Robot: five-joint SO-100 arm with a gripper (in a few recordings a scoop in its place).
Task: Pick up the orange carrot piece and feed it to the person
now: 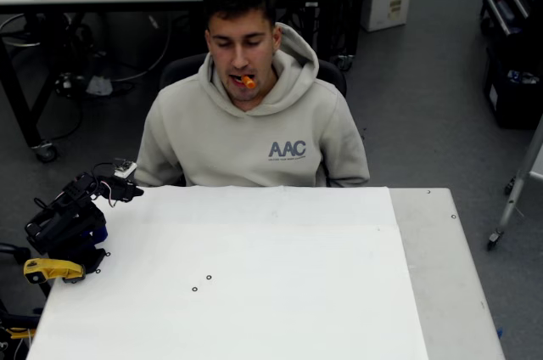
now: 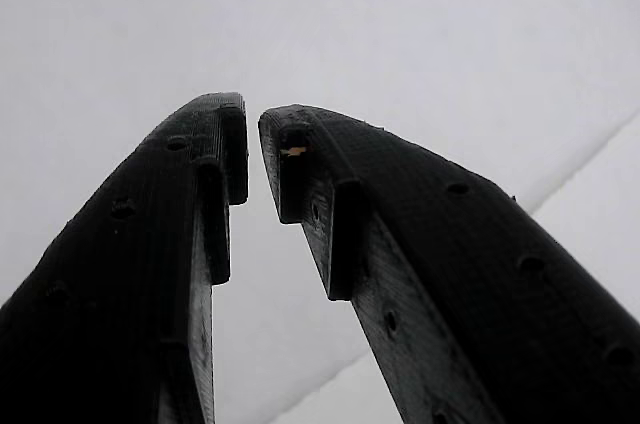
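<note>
Overhead view: a person (image 1: 250, 114) in a beige hoodie sits at twelve o'clock behind a white table (image 1: 254, 275). The orange carrot piece (image 1: 248, 81) sits between the person's lips. The black arm is folded at nine o'clock by the table's left edge, its gripper (image 1: 127, 190) close beside the person's sleeve.

Wrist view: the gripper (image 2: 252, 159) points at bare white tabletop, jaws fully shut, holding nothing.

The feeding looks done; next calls only for resting clear.
</note>
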